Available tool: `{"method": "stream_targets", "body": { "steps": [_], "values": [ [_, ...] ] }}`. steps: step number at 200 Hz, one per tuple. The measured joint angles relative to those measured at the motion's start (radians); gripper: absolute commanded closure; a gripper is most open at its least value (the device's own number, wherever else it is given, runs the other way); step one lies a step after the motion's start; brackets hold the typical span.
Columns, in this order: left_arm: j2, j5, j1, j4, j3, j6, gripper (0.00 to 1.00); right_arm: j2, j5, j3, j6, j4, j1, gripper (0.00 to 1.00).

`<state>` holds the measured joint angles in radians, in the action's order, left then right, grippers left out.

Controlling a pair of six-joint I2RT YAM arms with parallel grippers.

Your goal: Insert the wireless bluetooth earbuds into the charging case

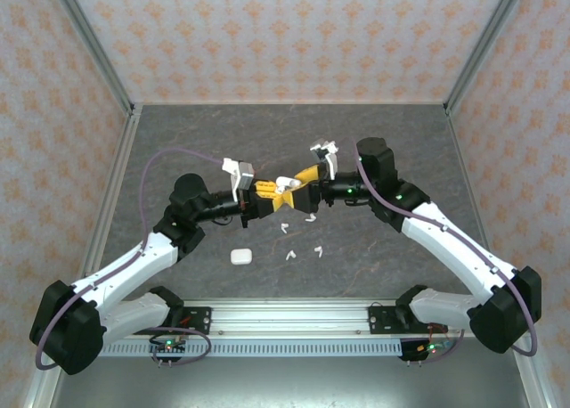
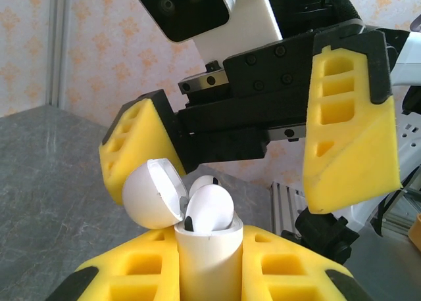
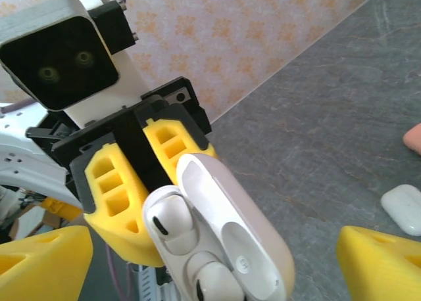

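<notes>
Left end effector (image 1: 265, 191) is clamped on the open charging case (image 2: 209, 265), two earbuds (image 2: 212, 206) seated.
Right end effector (image 2: 240, 176), spread wide and empty, is faced head-on; loose earbuds (image 1: 290, 255) are scattered on the desk (image 1: 401, 141) below.

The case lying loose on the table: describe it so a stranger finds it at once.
On the grey table, near the left arm, lies the white case. It is a rounded pebble, bigger than the stemmed earbuds to its right.
</notes>
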<state>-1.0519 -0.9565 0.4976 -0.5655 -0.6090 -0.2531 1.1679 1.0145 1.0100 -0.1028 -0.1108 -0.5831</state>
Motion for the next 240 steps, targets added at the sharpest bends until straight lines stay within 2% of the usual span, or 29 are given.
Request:
{"method": "stream_targets", "body": {
  "steps": [54, 135, 205, 224, 240],
  "values": [
    [-0.002, 0.025, 0.0, 0.009, 0.0, 0.001, 1.0, 0.0, 0.027, 0.0, -0.001, 0.0, -0.002, 0.16],
    [-0.024, 0.032, 0.006, 0.017, -0.019, 0.018, 1.0, -0.033, -0.008, 0.0, 0.035, -0.019, 0.0, 0.18],
    [-0.055, 0.089, 0.008, 0.059, -0.019, 0.018, 1.0, -0.047, -0.028, 0.0, 0.067, -0.048, -0.001, 0.18],
    [-0.061, 0.109, 0.008, 0.061, -0.019, 0.018, 1.0, -0.057, -0.061, 0.0, 0.075, -0.068, -0.004, 0.16],
    [-0.066, 0.128, 0.008, 0.076, -0.022, 0.017, 1.0, -0.067, -0.137, 0.0, 0.078, -0.097, -0.004, 0.13]
  ]
}}
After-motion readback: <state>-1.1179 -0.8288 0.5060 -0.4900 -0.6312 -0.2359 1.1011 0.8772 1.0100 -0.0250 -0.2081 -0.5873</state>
